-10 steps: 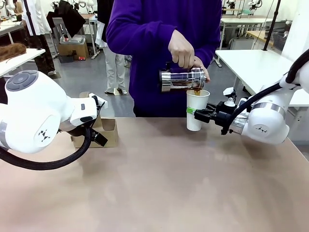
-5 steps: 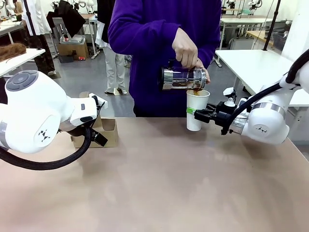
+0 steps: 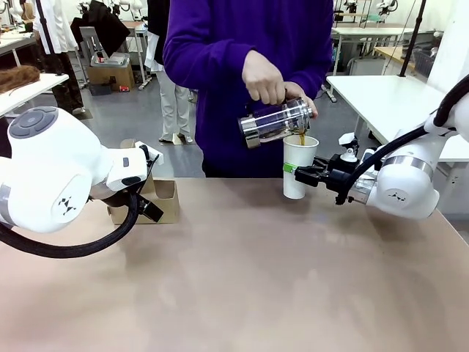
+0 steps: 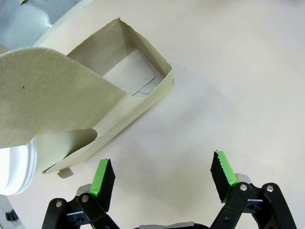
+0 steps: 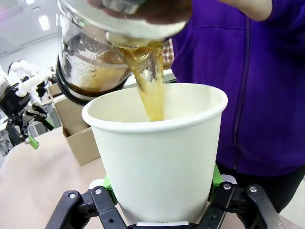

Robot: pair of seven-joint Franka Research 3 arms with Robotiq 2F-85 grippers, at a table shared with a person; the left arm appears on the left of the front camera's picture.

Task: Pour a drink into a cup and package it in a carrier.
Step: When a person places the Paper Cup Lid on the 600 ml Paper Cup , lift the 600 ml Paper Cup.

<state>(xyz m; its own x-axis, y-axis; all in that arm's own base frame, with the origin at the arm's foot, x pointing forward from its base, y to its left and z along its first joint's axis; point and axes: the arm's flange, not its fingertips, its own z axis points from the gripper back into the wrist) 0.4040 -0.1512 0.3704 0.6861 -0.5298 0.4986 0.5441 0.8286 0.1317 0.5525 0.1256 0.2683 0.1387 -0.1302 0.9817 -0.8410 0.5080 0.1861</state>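
Noted right gripper (image 3: 296, 171) clenched around tall white paper cup (image 3: 302, 185), green pads pressed to both sides of its lower half. Found cup upright near far edge of tan table (image 3: 256, 279), in front of person in purple top.

Saw person's hand (image 3: 264, 77) gripping clear glass pitcher (image 3: 272, 122) with metal fittings, tipped spout-down over the cup's rim. Glimpsed second hand at pitcher's spout end, mostly hidden.

Caught, from right wrist view, amber-brown drink (image 5: 151, 93) falling in a stream from pitcher lip into the cup's mouth, with more pooled in the tilted glass. Cannot tell fill level inside.

Found left gripper (image 4: 163, 171) released, jaws spread wide, nothing between pads, hovering over bare tabletop just beside brown cardboard carrier (image 4: 138, 106).

Placed carrier on robot's left side of table, well apart from cup, partly hidden behind left arm in front view. Logged one open box-shaped compartment and a broad cardboard flap overhanging it. Spotted white rounded rim at one end of carrier; cannot tell what.
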